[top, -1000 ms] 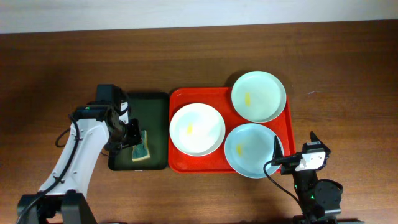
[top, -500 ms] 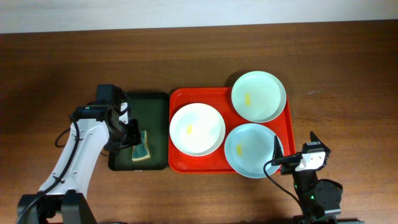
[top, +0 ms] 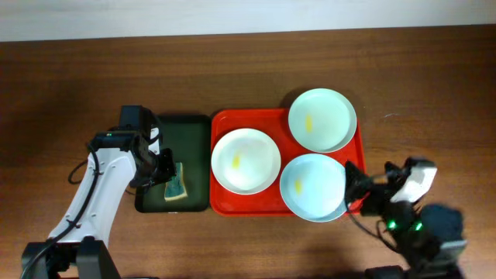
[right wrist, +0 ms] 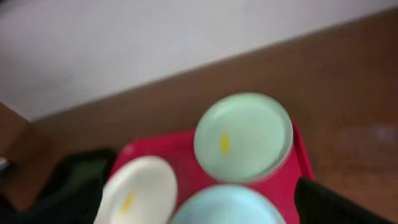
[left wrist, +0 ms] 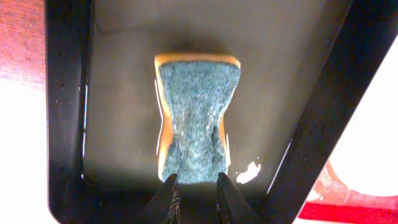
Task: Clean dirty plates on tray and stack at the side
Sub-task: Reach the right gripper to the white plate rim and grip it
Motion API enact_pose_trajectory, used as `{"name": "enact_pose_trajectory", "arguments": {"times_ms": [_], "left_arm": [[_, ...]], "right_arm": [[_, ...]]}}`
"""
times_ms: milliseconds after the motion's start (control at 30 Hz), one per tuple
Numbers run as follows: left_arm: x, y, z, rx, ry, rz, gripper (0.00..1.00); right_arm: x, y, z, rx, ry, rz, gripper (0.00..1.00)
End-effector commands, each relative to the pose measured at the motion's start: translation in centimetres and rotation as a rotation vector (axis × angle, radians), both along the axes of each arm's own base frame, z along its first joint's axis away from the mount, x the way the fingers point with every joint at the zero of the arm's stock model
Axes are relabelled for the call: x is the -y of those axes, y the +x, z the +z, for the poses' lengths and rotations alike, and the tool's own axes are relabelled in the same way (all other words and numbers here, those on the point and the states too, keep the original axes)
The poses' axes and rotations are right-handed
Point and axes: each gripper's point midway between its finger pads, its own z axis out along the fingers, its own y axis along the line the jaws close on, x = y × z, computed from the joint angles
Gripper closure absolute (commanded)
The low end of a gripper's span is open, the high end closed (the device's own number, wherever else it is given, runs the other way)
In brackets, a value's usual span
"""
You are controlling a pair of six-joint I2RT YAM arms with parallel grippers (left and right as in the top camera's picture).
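Pickup: L end effector (left wrist: 196,188) part open above green-topped yellow sponge (left wrist: 196,118); R end effector (top: 355,188) gaping, empty. Next: lift, scrub round white plate (top: 246,160), 3 o'clock.

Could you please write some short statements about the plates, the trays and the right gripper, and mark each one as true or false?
1. The white plate lies on the red tray. True.
2. The white plate is clean. False: a yellow smear sits in its middle.
3. The sponge lies in the dark green tray. True.
4. The right gripper holds a plate. False: it is open and empty, near the edge of the nearer pale blue-green plate.
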Motion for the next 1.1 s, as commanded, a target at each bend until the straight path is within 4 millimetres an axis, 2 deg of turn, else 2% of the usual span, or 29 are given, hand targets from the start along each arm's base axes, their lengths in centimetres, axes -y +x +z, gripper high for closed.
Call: {"name": "enact_pose_trajectory", "arguments": {"times_ms": [0,100,133,233,267,300,333,400,467,533,567,633,667,767,900,967,1067], "left_arm": [[0.2,-0.1,0.2,0.008,-0.004,-0.005,0.79],[0.2,-0.1,0.2,0.009,-0.004,-0.005,0.75],[0.2,-0.1,0.2,0.009,-0.004,-0.005,0.73],[0.2,0.0,0.2,0.011,-0.004,-0.005,0.7],[0.2,0.0,0.2,0.011,-0.004,-0.005,0.7],[0.2,0.0,0.2,0.012,-0.004,-0.005,0.69],[0.2,0.0,0.2,0.012,-0.004,-0.005,0.69],[0.0,0.0,0.2,0.012,0.004,-0.005,0.69],[-0.2,0.0,0.2,0.012,0.02,-0.003,0.7],[-0.2,0.0,0.2,0.012,0.02,-0.003,0.69],[-0.2,0.0,0.2,0.012,0.019,-0.002,0.69],[-0.2,0.0,0.2,0.012,0.019,-0.003,0.69],[-0.2,0.0,0.2,0.012,0.02,-0.003,0.69],[-0.3,0.0,0.1,0.01,0.022,-0.002,0.69],[-0.3,-0.3,-0.2,0.0,0.022,-0.003,0.68],[-0.3,-0.1,-0.2,0.008,0.022,-0.002,0.67],[-0.3,-0.1,-0.2,0.011,0.022,-0.002,0.67]], "right_arm": [[-0.5,1.6,4.5,-0.186,0.003,0.027,0.02],[-0.6,3.0,5.3,-0.497,-0.008,0.027,0.02],[-0.7,3.9,5.6,-0.552,-0.009,0.027,0.02],[-2.8,6.3,4.4,-0.685,0.058,0.122,0.01],[-3.6,7.5,2.8,-0.739,0.071,0.151,0.26],[-4.2,8.1,1.8,-0.763,0.044,0.183,0.41],[-5.6,8.8,-0.2,-0.811,-0.008,0.251,0.59],[-7.2,9.6,-2.7,-0.874,-0.059,0.302,0.6],[-8.2,10.7,-6.8,-0.972,-0.142,0.3,0.6],[-9.6,11.2,-9.8,-1.04,-0.167,0.329,0.57],[-10.7,11.6,-12.1,-1.083,-0.189,0.349,0.56],[-11.8,12.1,-14.7,-1.117,-0.208,0.371,0.55],[-12.5,12.3,-16.6,-1.145,-0.221,0.385,0.55],[-13.4,12.6,-20.1,-1.197,-0.237,0.398,0.55],[-13.7,12.6,-22.1,-1.229,-0.231,0.405,0.57],[-13.9,12.7,-22.3,-1.228,-0.222,0.412,0.61],[-14.5,12.2,-22.7,-1.233,-0.233,0.426,0.62]]}}
